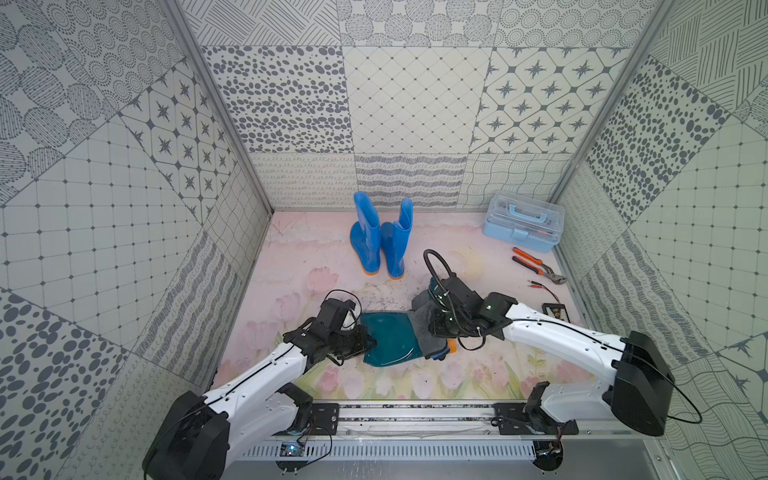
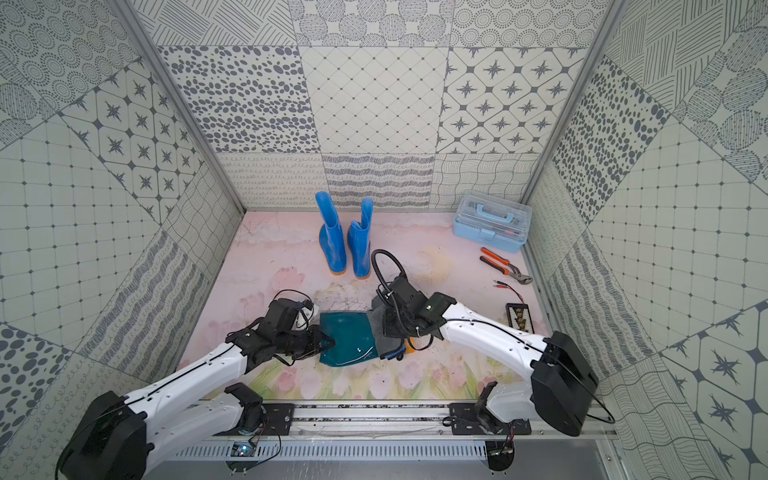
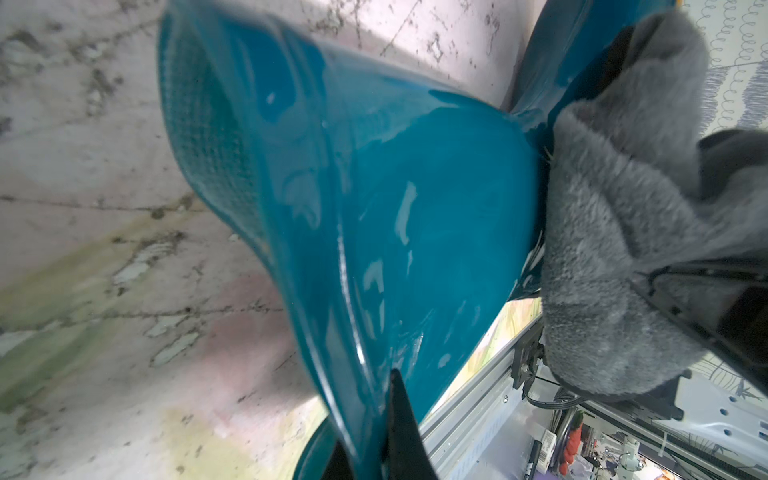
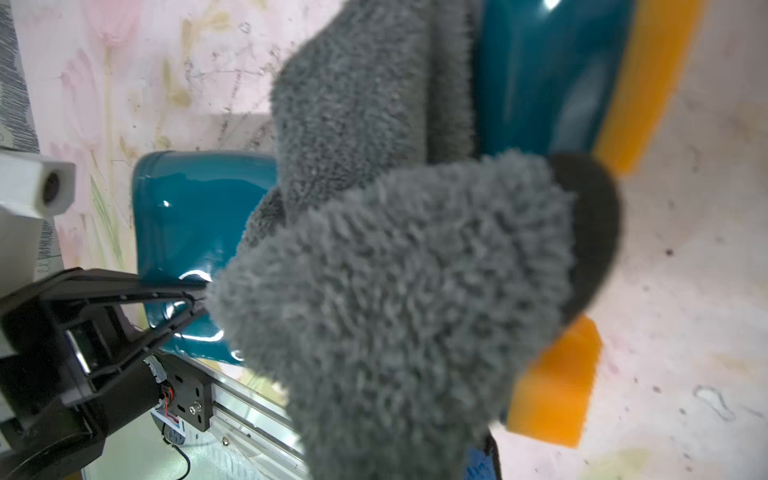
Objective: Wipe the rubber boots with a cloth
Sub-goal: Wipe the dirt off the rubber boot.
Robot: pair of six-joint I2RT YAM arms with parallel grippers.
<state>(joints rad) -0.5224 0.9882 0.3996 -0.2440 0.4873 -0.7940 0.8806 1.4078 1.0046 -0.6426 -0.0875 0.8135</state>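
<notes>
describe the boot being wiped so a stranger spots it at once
On the pink floral table, look near its front edge, in the middle. The teal boot lies on its side there, partly under a grey cloth; the two blue boots stand upright further back.

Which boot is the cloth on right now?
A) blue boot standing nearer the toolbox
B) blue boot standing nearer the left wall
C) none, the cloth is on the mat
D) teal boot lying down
D: the grey microfibre cloth is draped over the ankle end of the teal rubber boot, which lies on its side.
</notes>
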